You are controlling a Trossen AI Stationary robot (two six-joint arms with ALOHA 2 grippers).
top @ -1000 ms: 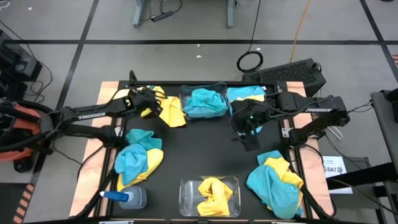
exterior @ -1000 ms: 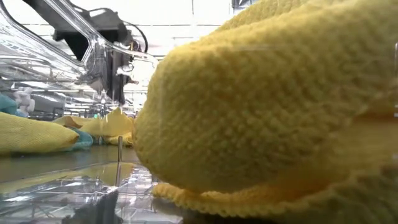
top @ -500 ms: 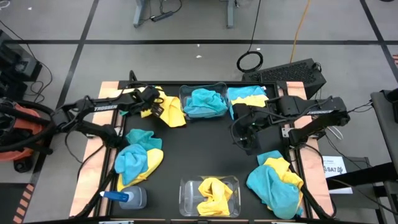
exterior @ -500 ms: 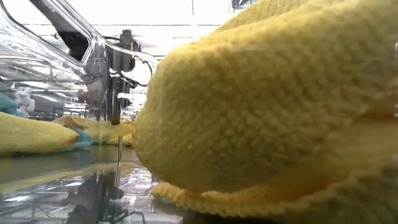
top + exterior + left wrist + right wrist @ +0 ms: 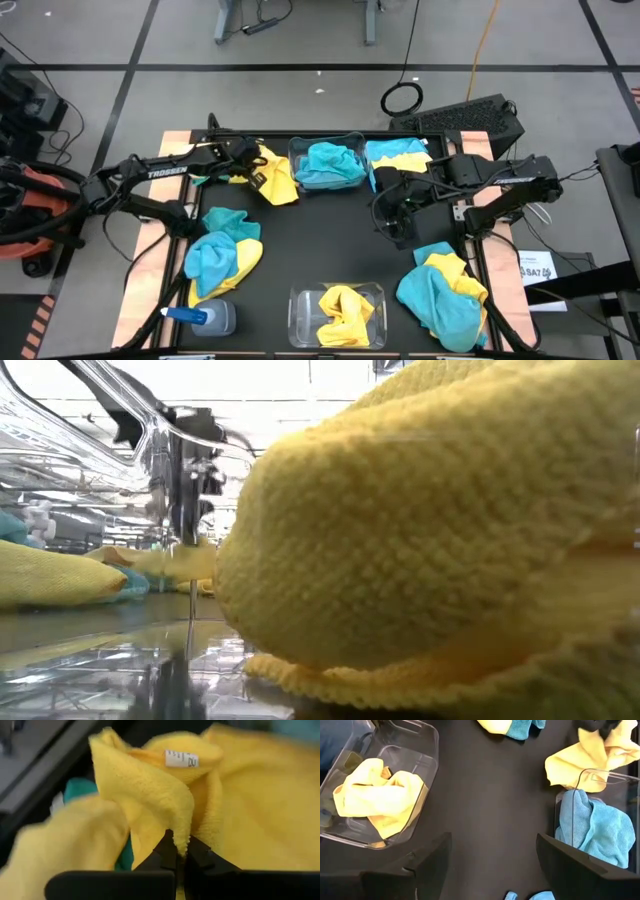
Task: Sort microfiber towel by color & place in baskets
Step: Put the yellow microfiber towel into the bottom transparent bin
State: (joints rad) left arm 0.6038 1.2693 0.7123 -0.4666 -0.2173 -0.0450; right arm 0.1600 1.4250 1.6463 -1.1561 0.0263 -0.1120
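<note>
A yellow microfiber towel (image 5: 277,180) lies bunched at the far left of the black table, next to the far basket (image 5: 327,163), which holds blue towels. My left gripper (image 5: 253,170) is shut on this yellow towel (image 5: 150,785). The low view shows the left gripper (image 5: 188,525) behind the clear basket wall. The near basket (image 5: 337,315) holds yellow towels (image 5: 377,795). My right gripper (image 5: 395,218) hangs open above the bare table middle, its fingers (image 5: 422,865) wide apart and touching nothing. My left gripper pinches a raised fold (image 5: 182,836) of the yellow towel between its two fingertips, several layers thick. The fingers slant down at it from the table's left side. The rest of the towel lies slack on the table beside the far basket.
Mixed blue and yellow towel piles lie at the left (image 5: 220,250), near right (image 5: 445,288) and far right (image 5: 398,152). A spray bottle (image 5: 200,317) lies at the near left corner. The black table middle (image 5: 330,240) is bare.
My left gripper has moved a little toward the far basket and down onto the yellow towel, turning as it went. It has shut on a fold of the towel. The towel has stayed on the table.
</note>
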